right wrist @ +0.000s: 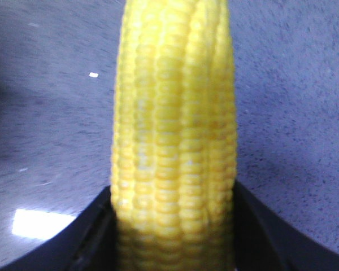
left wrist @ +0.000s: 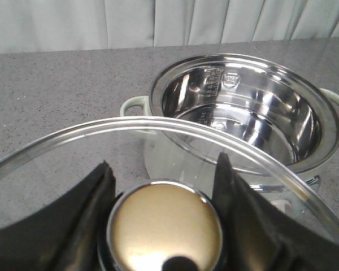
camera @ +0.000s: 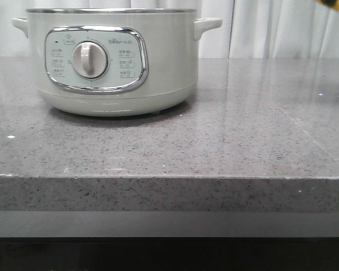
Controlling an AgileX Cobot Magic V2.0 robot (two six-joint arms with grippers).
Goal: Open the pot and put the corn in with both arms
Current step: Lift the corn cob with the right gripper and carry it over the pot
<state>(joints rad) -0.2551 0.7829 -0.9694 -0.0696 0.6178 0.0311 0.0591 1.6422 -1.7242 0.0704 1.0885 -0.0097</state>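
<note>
Left wrist view shows the left gripper point(left wrist: 165, 186) closed on the round metal knob point(left wrist: 165, 226) of a glass lid point(left wrist: 130, 129), its jaws pressed to either side, the lid held clear of the pot point(left wrist: 246, 110) — whose shiny steel bowl stands open and empty below. In the right wrist view the right gripper point(right wrist: 172, 209) clamps the corn point(right wrist: 174, 130) near one end, jaws tight against the kernels, the cob jutting out over the grey table point(right wrist: 288, 113). In the front view only a yellow sliver at the upper right corner, probably the corn point(camera: 334, 3), shows — high and well right of the pot point(camera: 116, 59). The cob looks stiff, light and ridged enough to hold well. The lid is likely slippery and breakable, so the knob is the sound place to hold it.
</note>
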